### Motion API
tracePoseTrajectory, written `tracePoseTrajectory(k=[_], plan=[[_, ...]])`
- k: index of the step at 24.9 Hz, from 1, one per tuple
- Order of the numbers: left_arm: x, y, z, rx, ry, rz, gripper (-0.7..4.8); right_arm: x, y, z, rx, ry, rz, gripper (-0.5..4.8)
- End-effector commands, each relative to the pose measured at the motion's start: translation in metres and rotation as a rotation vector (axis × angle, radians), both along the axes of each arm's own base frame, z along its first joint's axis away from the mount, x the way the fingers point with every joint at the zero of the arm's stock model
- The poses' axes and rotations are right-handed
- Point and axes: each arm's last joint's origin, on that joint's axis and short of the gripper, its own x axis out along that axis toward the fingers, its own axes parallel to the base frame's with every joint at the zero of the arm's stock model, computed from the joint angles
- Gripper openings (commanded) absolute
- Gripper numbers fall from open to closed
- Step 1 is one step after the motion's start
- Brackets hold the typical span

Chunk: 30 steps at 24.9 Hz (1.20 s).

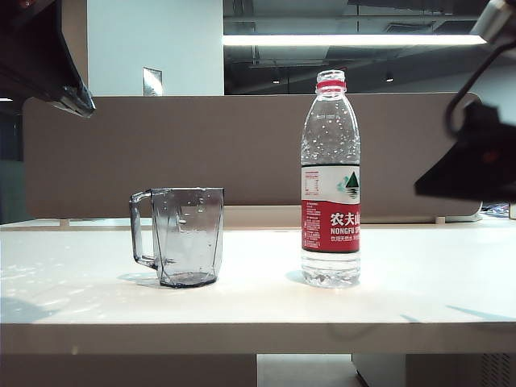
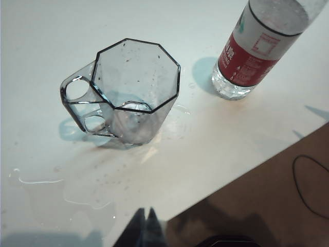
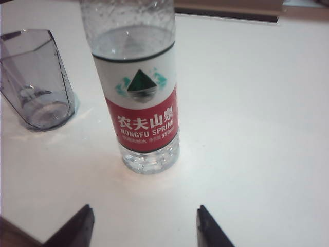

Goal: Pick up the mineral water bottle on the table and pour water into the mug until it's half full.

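The mineral water bottle (image 1: 330,181) stands upright on the table (image 1: 419,306), uncapped, with water up to about the top of its label. The clear faceted mug (image 1: 184,235) stands to its left, handle pointing away from the bottle, with droplets on its walls. My right gripper (image 3: 144,216) is open and empty, a little short of the bottle (image 3: 141,92), its fingers not yet wider than the bottle. My left gripper (image 2: 145,218) is shut and empty, hovering near the table's front edge, back from the mug (image 2: 136,90). The bottle's base (image 2: 247,56) shows beyond the mug.
Spilled water (image 2: 77,198) lies in thin puddles on the table between the mug and my left gripper. The left arm (image 1: 68,93) hangs high at the left, the right arm (image 1: 476,165) at the right. A grey partition (image 1: 242,153) runs behind the table.
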Motion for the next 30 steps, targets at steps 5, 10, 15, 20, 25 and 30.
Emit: tracePoseTrajectory(k=[5, 10, 15, 20, 25, 30], plan=[[0.0, 0.0, 0.003, -0.015, -0.016, 0.0, -0.01, 0.025, 0.017, -0.014, 0.077, -0.099, -0.011, 3.8], [0.001, 0.0, 0.003, -0.017, -0.019, 0.0, -0.01, 0.047, 0.032, -0.028, 0.101, -0.131, -0.004, 4.79], [0.001, 0.0, 0.003, -0.017, -0.019, 0.0, -0.01, 0.072, 0.049, -0.03, 0.107, -0.135, 0.019, 4.79], [0.001, 0.0, 0.004, -0.017, -0.02, 0.001, -0.01, 0.086, 0.059, -0.022, 0.111, -0.141, 0.019, 4.79], [0.001, 0.0, 0.004, -0.017, -0.02, 0.0, -0.01, 0.099, 0.068, -0.018, 0.094, -0.114, 0.019, 4.79], [0.001, 0.0, 0.003, -0.017, -0.02, 0.0, -0.01, 0.109, 0.074, -0.017, 0.08, -0.095, 0.013, 4.79]])
